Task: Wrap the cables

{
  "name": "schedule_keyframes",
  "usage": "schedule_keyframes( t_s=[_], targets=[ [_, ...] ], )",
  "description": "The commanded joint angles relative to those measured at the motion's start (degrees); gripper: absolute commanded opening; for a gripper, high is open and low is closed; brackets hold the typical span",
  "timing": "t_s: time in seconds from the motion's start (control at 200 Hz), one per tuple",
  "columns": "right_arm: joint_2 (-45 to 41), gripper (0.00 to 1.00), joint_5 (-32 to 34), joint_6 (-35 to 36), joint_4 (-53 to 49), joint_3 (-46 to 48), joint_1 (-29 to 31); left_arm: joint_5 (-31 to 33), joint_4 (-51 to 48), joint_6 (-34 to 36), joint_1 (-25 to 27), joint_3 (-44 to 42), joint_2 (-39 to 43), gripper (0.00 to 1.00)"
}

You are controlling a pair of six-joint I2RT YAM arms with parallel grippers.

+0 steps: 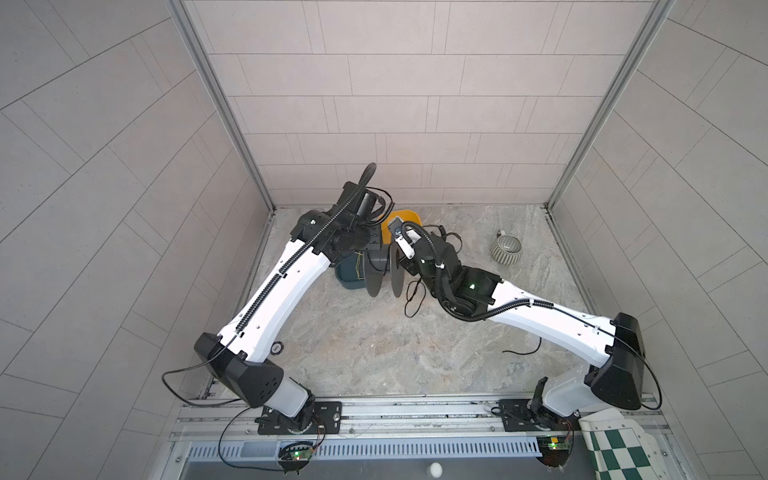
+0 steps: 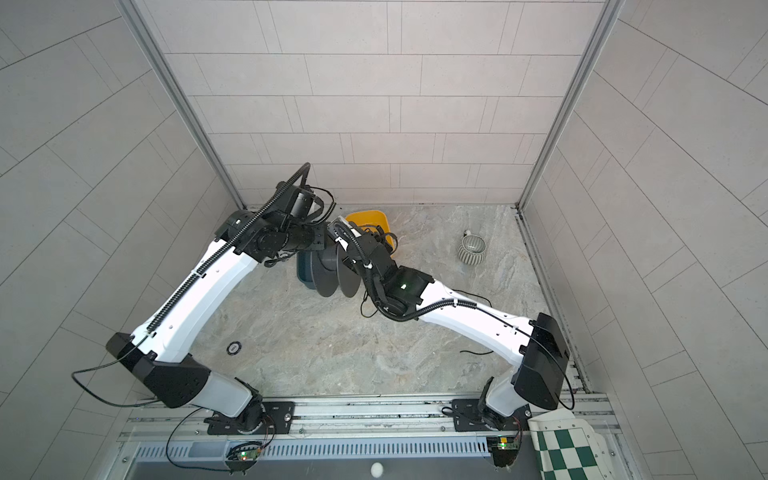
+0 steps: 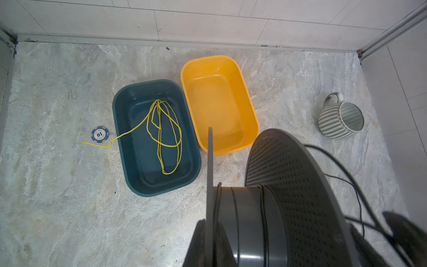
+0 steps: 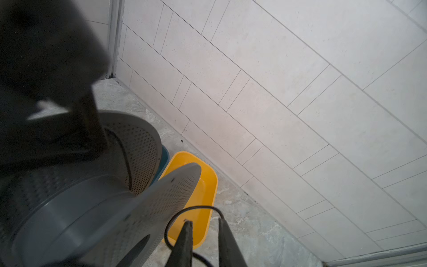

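A grey spool with two perforated flanges hangs above the table between both arms, shown in both top views. My left gripper is shut on the thin edge of one flange. The cable, a thin black wire, runs round the hub in a few turns and trails off to loose loops on the table. My right gripper stands beside the other flange, its jaws apart with a clear gap. A cable loop arches over its fingertips, unpinched.
A teal bin holding a yellow-green cord and a yellow bin stand under the spool by the back wall. A striped mug lies back right, a poker chip front left, a chequered mat at the front right corner.
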State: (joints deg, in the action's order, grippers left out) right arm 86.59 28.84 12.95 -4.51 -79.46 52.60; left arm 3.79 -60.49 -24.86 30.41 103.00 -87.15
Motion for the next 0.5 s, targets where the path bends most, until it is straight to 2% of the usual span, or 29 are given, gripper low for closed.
schedule_keyframes(
  t_s=[0.0, 0.49],
  targets=[
    [0.41, 0.21, -4.05, -3.95, -3.12, -2.37, -2.13, -1.42, 0.28, 2.34, 0.23, -0.11, 1.29, 0.0],
    [6.62, 0.23, -15.19, -10.91, -12.94, -10.86, -12.59, -7.07, -2.19, 6.37, 0.29, 0.33, 3.08, 0.0]
  ],
)
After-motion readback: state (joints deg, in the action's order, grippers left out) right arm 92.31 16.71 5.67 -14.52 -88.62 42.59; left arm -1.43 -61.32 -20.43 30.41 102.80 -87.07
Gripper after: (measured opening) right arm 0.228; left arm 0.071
